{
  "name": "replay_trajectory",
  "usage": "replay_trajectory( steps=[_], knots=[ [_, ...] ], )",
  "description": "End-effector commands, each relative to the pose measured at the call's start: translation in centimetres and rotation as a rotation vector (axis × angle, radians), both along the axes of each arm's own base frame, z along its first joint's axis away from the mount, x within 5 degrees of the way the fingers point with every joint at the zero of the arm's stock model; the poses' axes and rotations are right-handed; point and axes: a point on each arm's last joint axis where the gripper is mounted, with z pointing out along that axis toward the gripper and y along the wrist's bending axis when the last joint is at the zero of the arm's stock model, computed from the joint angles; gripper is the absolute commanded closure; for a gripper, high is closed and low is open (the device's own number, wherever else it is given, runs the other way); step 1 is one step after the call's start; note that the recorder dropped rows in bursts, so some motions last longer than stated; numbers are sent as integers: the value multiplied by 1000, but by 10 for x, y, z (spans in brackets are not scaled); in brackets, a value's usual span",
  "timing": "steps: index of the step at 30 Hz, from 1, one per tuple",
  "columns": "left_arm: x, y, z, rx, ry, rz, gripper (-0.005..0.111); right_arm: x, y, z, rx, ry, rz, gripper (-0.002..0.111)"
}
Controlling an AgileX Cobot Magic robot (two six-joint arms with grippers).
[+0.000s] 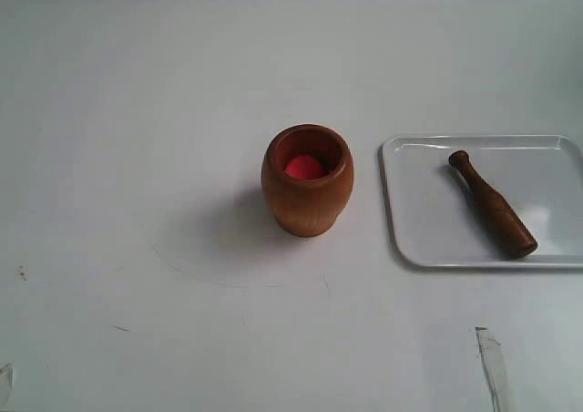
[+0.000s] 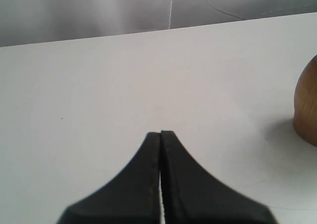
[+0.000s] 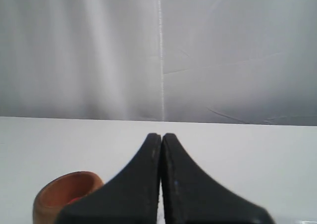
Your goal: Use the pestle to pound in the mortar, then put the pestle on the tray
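The pestle (image 1: 492, 204) is seen lying flat on the white tray (image 1: 419, 243), slanted, with its small knob toward the far side and its thick end toward the near edge. The mortar (image 1: 307, 182) stands upright on the table (image 1: 137, 157), just beside the tray and not touching it, with a red ball (image 1: 305, 167) inside.

The pestle is judged to be stiff, light wood with a smooth finish. As it is round, it can be expected to roll or skid on the glossy tray when nudged. A hold across the thicker part of the shaft, square to its length, is judged safest; the narrow neck offers less to bear on.

The mortar is judged heavier and steady, though it might slide when pounded.

The left fingers (image 2: 143, 184) are pressed together with nothing held, well above bare table with the mortar off to one side. The right fingers (image 3: 138, 184) are likewise closed and empty.

Counted: one mortar, one pestle, one tray, one ball, two pairs of fingers.
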Motion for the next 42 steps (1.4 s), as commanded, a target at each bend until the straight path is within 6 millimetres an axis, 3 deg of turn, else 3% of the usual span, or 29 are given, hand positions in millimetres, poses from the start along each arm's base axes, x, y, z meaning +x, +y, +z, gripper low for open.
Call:
replay_trajectory(
  steps=[1, 17, 22, 24, 28, 33, 42],
  knots=[
    [0, -1, 0, -15, -4, -6, 107, 3, -5, -2, -3, -8, -105, 108],
    [0, -1, 0, -15, -4, -6, 107, 5, -6, -7, 26, 19, -131, 108],
    [0, -1, 0, -15, -4, -6, 107, 10, -14, -27, -105, 70, -229, 108],
    [0, -1, 0, -15, -4, -6, 107, 11, -19, -23, -63, 34, -286, 108],
    [0, -1, 0, -15, -4, -6, 107, 11, -21, -22, -191, -15, -305, 108],
    [0, -1, 0, -15, -4, -6, 107, 12, -24, -20, -190, -31, -365, 108],
    [0, -1, 0, -15, -4, -6, 107, 12, -27, -28, -241, 47, -397, 108]
  ],
)
